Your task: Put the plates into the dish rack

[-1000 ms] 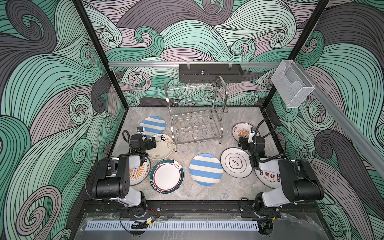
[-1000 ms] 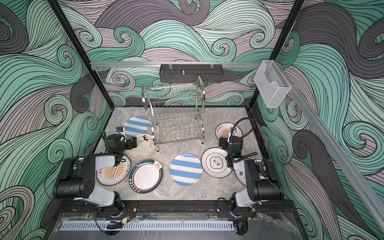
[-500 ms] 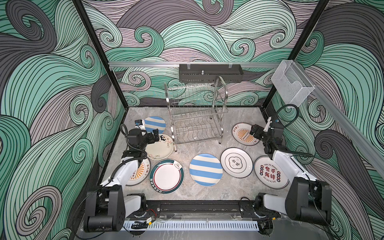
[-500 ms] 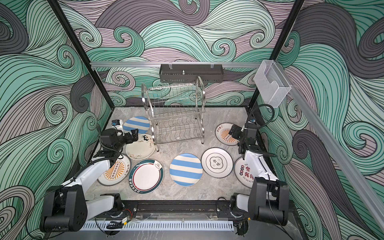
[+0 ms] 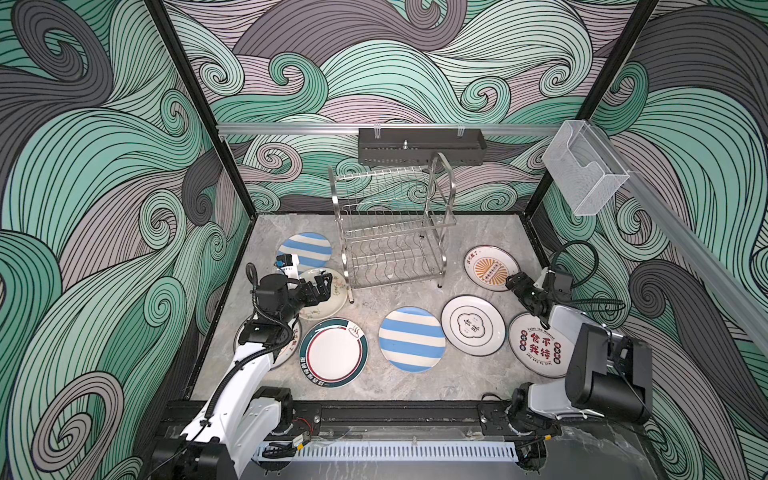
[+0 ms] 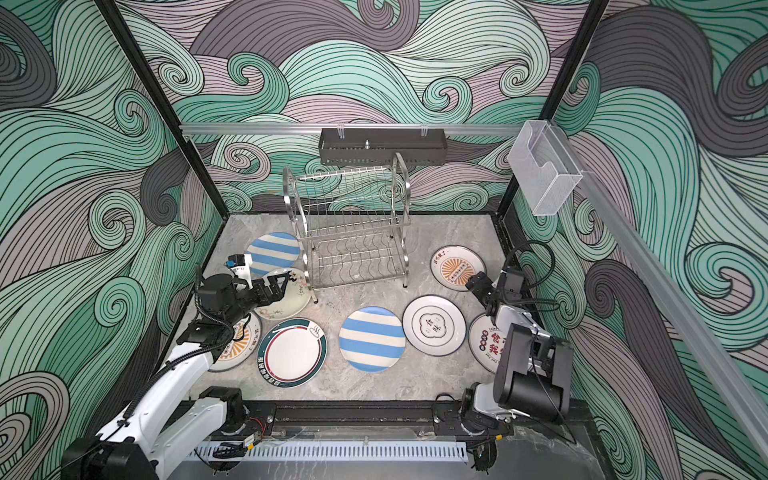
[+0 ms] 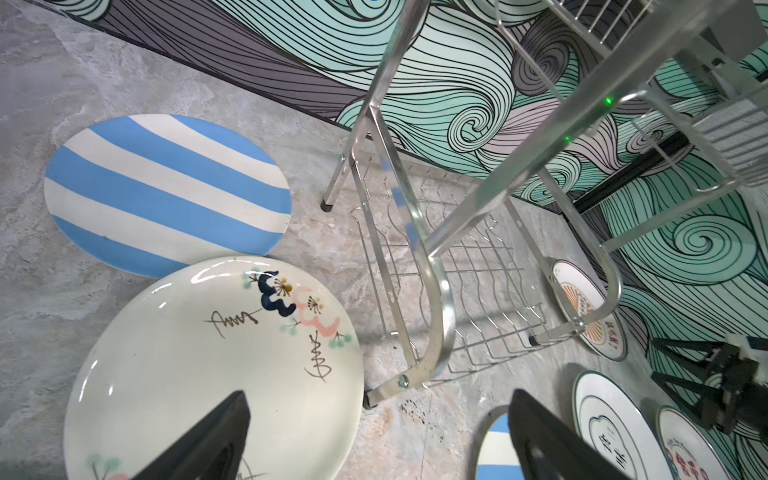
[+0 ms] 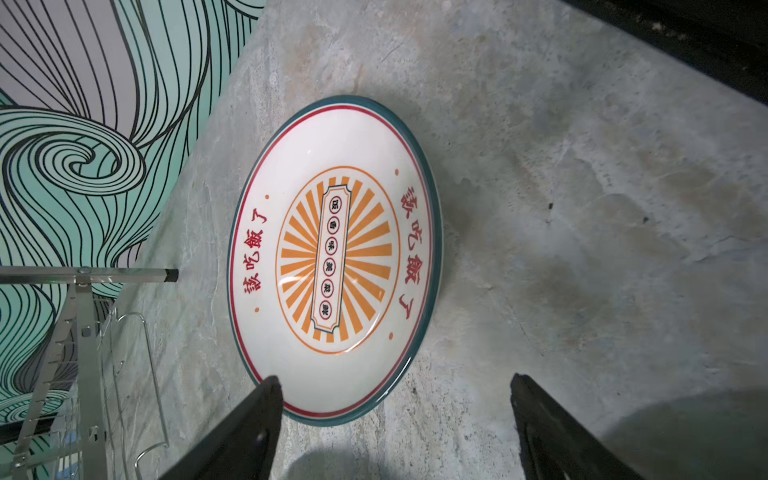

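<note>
Rack (image 5: 392, 243) empty. Left pincer (image 5: 323, 286) gapes over cream plate (image 5: 335, 306), right pincer (image 5: 510, 283) gapes at sunburst plate (image 5: 490, 268). Next, pinch a rim.

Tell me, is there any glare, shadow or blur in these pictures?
Left wrist view: white glints on the glossy cartoon plate, and the nearest bars of the dish rack look soft. Right wrist view: sharp sunburst plate, blotchy shadows on the table. Both top views: even light, little glare.
</note>
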`<action>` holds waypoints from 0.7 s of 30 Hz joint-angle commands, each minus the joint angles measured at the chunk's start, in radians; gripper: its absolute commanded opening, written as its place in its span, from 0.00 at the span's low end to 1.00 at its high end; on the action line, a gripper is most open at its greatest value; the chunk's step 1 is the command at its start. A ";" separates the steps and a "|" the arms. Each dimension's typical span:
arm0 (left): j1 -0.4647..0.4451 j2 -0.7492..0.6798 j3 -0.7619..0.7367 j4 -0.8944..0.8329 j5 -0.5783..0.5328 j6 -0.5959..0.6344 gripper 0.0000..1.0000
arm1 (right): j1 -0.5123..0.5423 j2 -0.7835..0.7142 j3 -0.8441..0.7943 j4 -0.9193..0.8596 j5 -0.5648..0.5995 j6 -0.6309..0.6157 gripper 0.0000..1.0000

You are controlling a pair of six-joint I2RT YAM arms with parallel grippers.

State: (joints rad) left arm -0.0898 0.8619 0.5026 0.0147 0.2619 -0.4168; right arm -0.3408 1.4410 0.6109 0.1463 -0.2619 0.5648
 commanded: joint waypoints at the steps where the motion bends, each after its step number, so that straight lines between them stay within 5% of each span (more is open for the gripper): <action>1: -0.009 -0.004 -0.004 -0.035 0.041 -0.023 0.98 | -0.001 0.018 -0.006 0.061 -0.011 0.033 0.86; 21: -0.034 0.056 0.026 -0.022 0.127 -0.001 0.99 | -0.021 0.225 0.127 0.023 -0.114 0.092 0.83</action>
State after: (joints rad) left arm -0.1150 0.9314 0.5026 -0.0002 0.3626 -0.4297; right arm -0.3504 1.6485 0.7208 0.1799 -0.3290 0.6247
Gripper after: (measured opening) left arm 0.986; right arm 0.835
